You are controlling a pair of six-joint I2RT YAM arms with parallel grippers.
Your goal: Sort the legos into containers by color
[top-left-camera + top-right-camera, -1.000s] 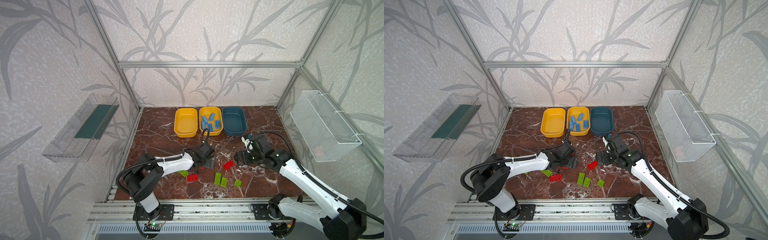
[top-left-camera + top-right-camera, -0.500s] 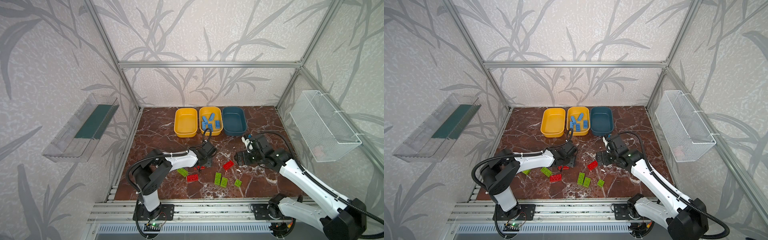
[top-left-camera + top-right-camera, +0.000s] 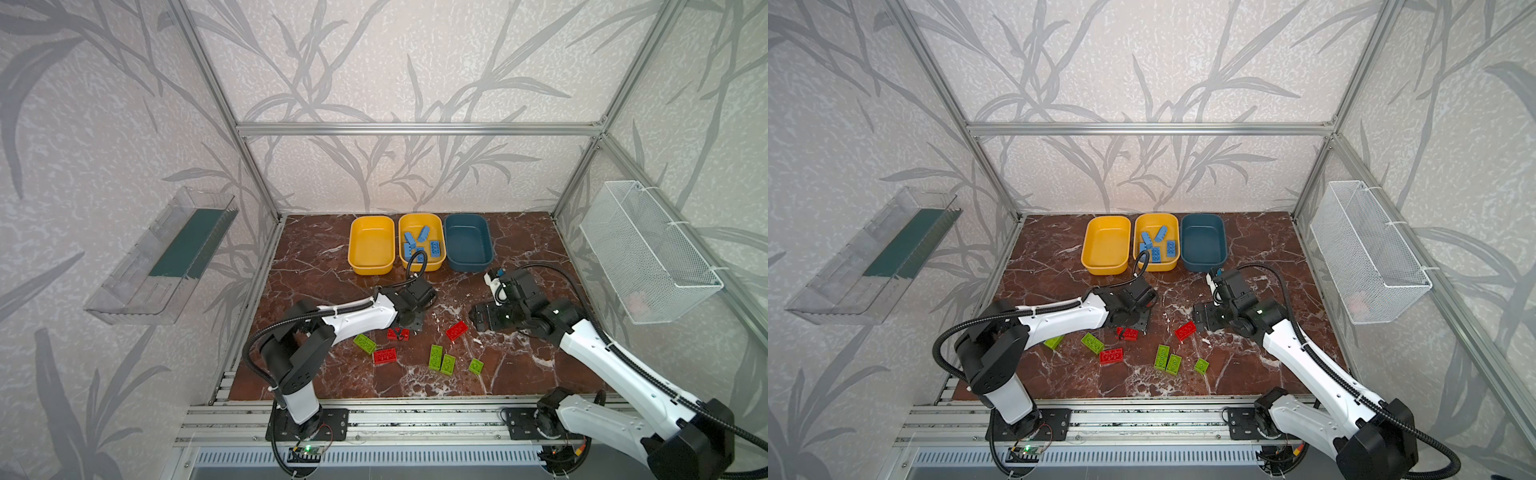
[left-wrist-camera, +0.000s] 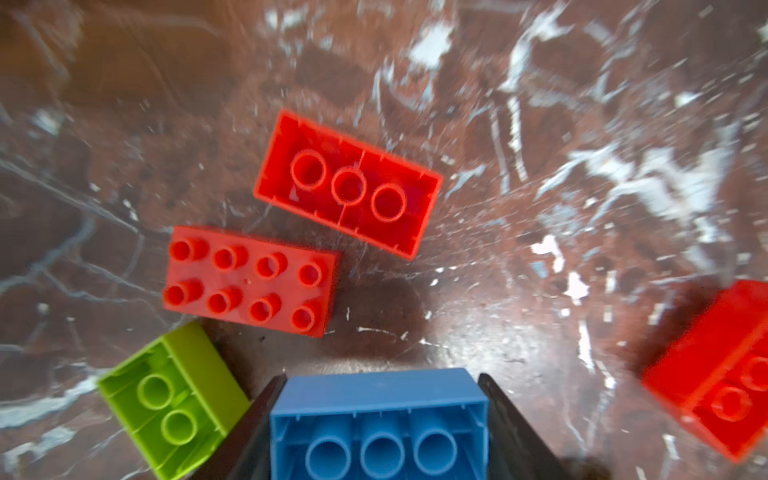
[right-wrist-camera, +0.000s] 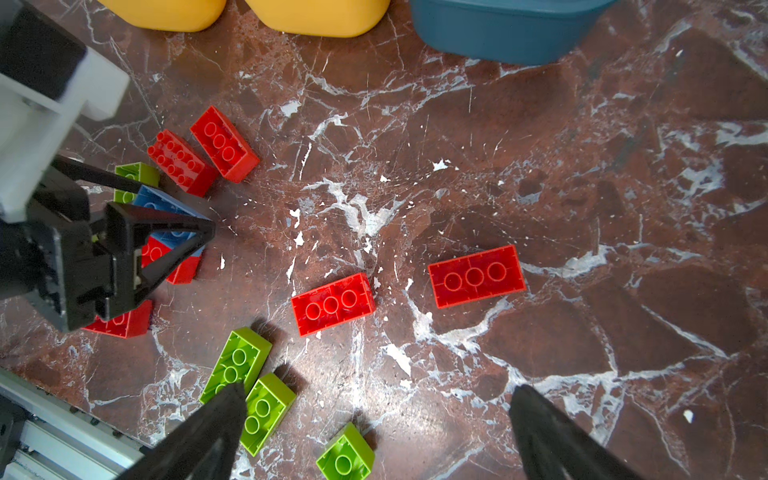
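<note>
I've got left gripper (image 4: 380, 378) part closed, clamping blue brick (image 4: 379, 419) low over table (image 4: 540, 124). Right gripper (image 5: 378, 388) gapes wide, empty. Worries: green brick (image 4: 170, 399) just beside finger could snag and drag on lift. Brick could also slip before reaching yellow tub (image 3: 419, 216) that holds blues.

Leaf-patterned grey walls (image 3: 415, 62), aluminium frame (image 3: 415, 129), red-brown marble floor (image 3: 316, 266), clear tray (image 3: 137, 291), wire basket (image 3: 648, 257).
</note>
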